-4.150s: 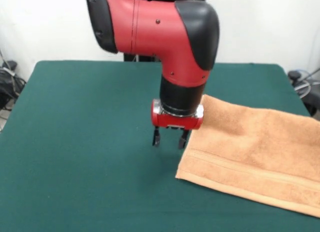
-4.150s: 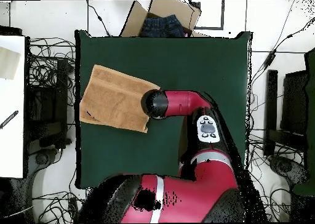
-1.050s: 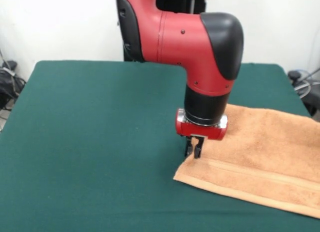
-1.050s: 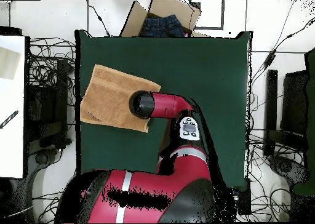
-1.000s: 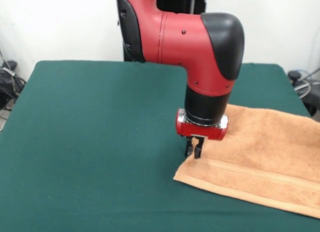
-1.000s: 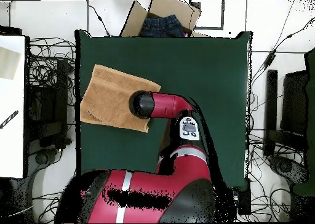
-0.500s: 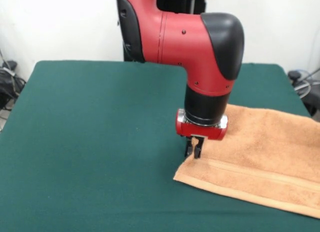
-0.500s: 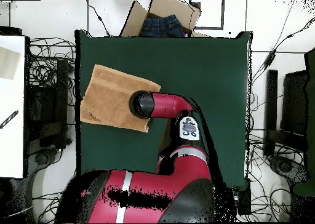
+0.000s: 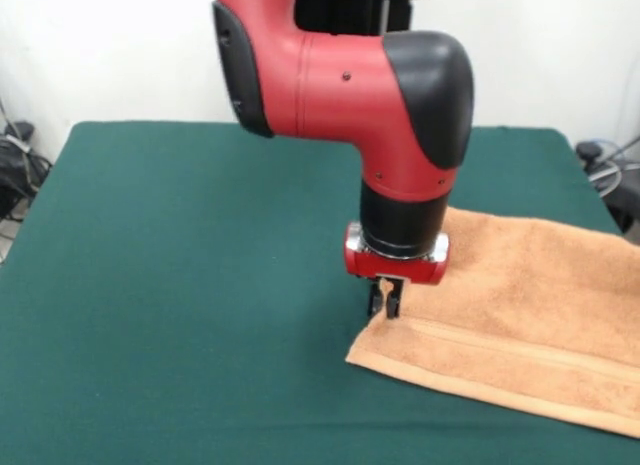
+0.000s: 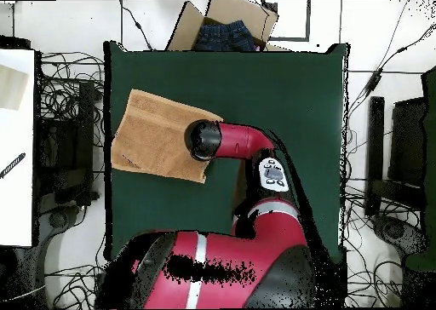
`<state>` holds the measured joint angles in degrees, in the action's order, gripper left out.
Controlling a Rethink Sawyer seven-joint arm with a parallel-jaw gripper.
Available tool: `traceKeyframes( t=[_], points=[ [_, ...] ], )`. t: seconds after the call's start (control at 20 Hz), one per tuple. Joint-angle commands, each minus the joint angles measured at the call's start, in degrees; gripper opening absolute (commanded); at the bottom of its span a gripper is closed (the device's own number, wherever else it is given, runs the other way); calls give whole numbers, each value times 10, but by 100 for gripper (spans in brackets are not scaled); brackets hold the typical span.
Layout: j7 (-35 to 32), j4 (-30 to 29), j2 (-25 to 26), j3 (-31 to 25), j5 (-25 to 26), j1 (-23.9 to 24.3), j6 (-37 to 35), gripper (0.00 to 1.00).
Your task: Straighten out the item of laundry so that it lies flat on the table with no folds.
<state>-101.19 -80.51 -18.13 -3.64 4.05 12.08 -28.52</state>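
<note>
My claw (image 9: 384,303) is pinched shut on the towel (image 9: 520,315) edge, mid-frame in the front view. Towel's spread over the lower right of the green bench (image 9: 180,285), near corner flat.

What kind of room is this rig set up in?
Most likely a robotics lab. The green table is ringed by loose cables on the floor, and a cardboard box holding dark clothing sits at its far end. The gripper pinches the towel.
</note>
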Motion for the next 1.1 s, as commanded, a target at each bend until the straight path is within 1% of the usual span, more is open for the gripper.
traceKeyframes(
  t=[0.05,0.1,0.35,0.5,0.65,0.85,0.9,0.95,1.1],
  points=[
    [106,97,111,-49,87,110,75,0],
    [117,97,109,-62,94,124,71,0],
    [126,82,107,-111,116,164,69,0],
    [108,74,106,-128,133,178,78,0],
    [91,72,99,-133,149,181,72,0],
    [89,83,85,-133,168,178,30,0],
    [81,85,64,-117,173,164,0,0],
    [75,83,51,-113,176,160,-13,0],
    [67,71,27,-112,179,159,-36,0]
  ],
)
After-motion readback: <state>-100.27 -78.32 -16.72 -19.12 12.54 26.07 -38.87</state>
